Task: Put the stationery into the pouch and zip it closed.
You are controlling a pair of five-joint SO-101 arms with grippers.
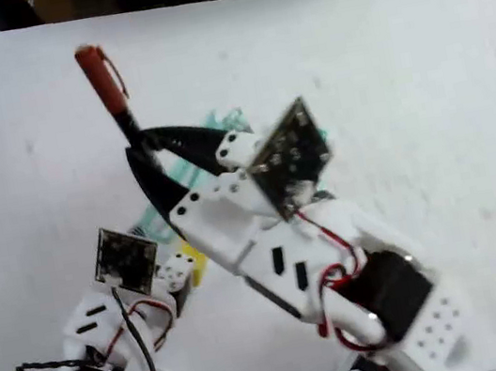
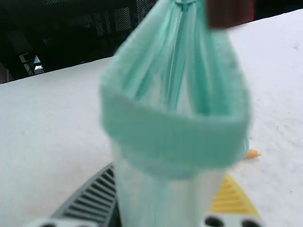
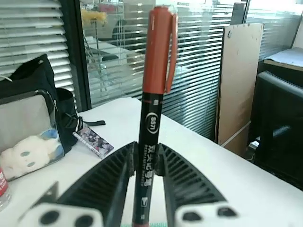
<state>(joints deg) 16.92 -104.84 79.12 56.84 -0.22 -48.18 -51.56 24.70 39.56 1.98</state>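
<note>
The right hand (image 3: 147, 189) is clenched on a pen (image 3: 151, 109) with a red cap (image 1: 95, 66). The cap points toward 11 o'clock over the bench (image 1: 398, 56). The left hand (image 2: 168, 179), down at 7 o'clock, grips the green pouch (image 2: 175, 127), and its top is open. This looks like the putting-in step. Next the pen must tip down and slide into the open top, then the pouch gets zipped shut

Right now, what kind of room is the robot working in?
Probably an office. Window blinds cover the glass walls, what looks like a dark chair stands beside the white table, and a black bag sits on it.
</note>
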